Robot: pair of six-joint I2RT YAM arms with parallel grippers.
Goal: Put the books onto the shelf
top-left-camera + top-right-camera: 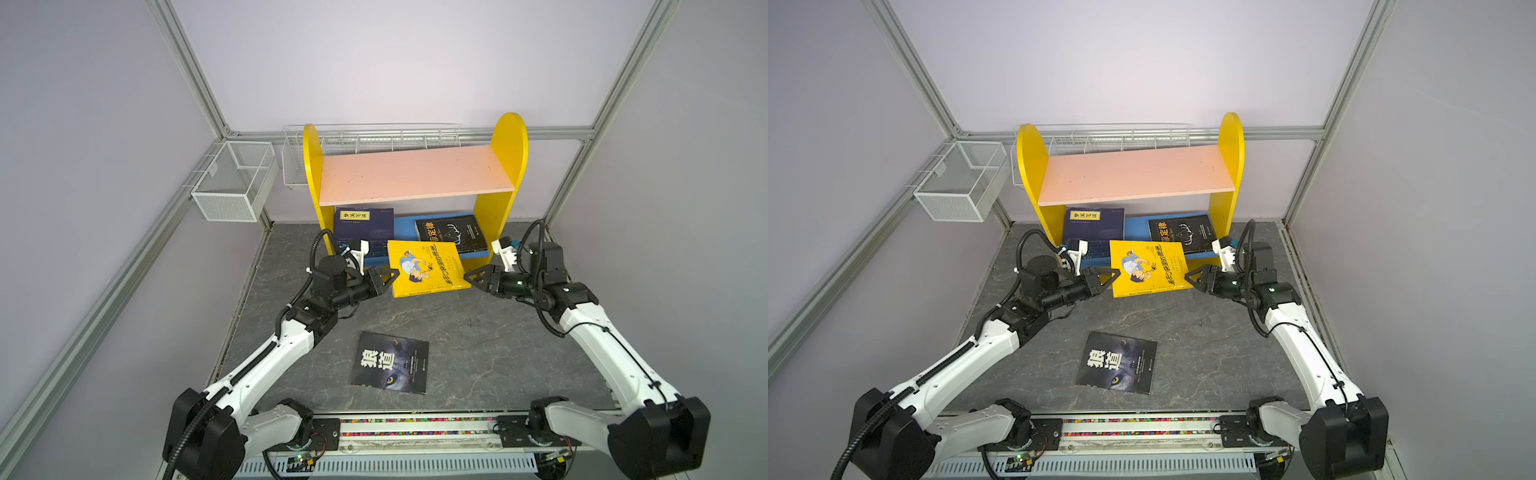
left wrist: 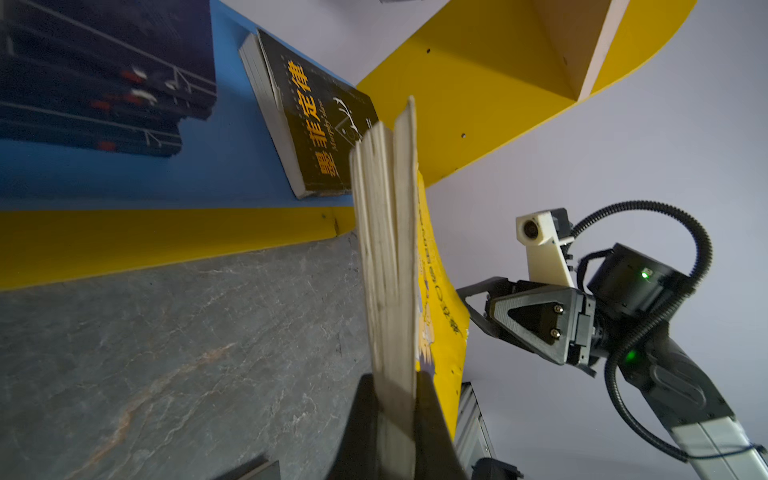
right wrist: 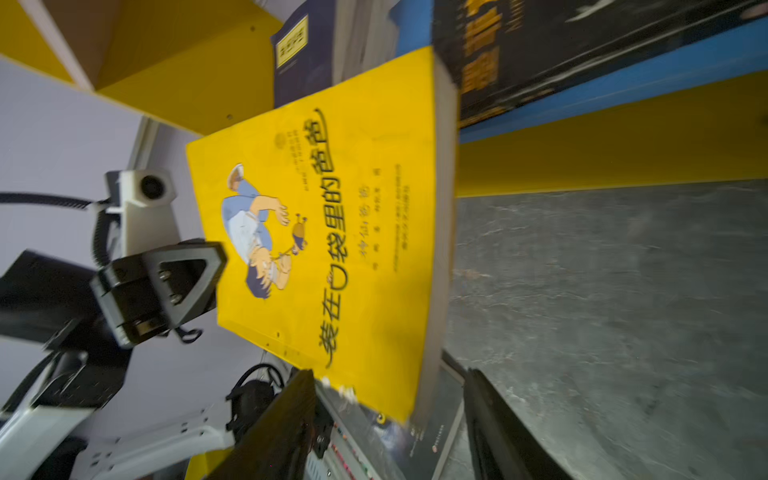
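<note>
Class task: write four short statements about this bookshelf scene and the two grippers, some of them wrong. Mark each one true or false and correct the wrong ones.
1. The left gripper is shut on the yellow cartoon-cover book. True.
2. Two books lie on the pink board. False: the pink upper board is bare; the navy books and the black book lie on the blue lower board.
3. The wolf-eye book lies flat on the table. True.
4. The other gripper is clamped on the black book. False: the right gripper stands open at the yellow cartoon-cover book's edge.
</note>
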